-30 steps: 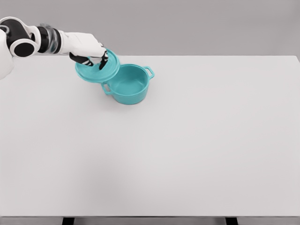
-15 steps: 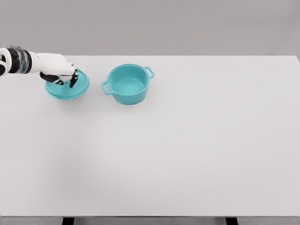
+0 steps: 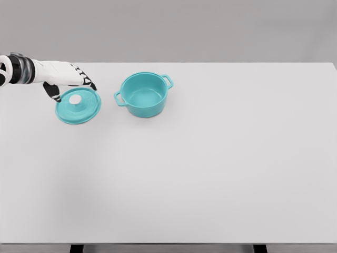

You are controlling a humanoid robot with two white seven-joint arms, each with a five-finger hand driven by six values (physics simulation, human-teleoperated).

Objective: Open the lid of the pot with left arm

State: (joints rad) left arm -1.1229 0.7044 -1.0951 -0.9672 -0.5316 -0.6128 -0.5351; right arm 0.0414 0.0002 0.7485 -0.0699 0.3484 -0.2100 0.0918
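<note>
Head view: the teal pot (image 3: 143, 95) stands uncovered toward eleven o'clock on the white worktop (image 3: 210, 168), its two side handles pointing to about two and eight o'clock. The teal lid (image 3: 78, 106), with a pale knob at its centre, lies flat on the worktop at nine o'clock from the pot, apart from it. The left hand (image 3: 67, 78) hovers at the lid's far rim, fingers (image 3: 52, 91) spread and holding nothing.

Teal lid (image 3: 78, 105) lies flat, left of the open teal pot (image 3: 144, 94).
</note>
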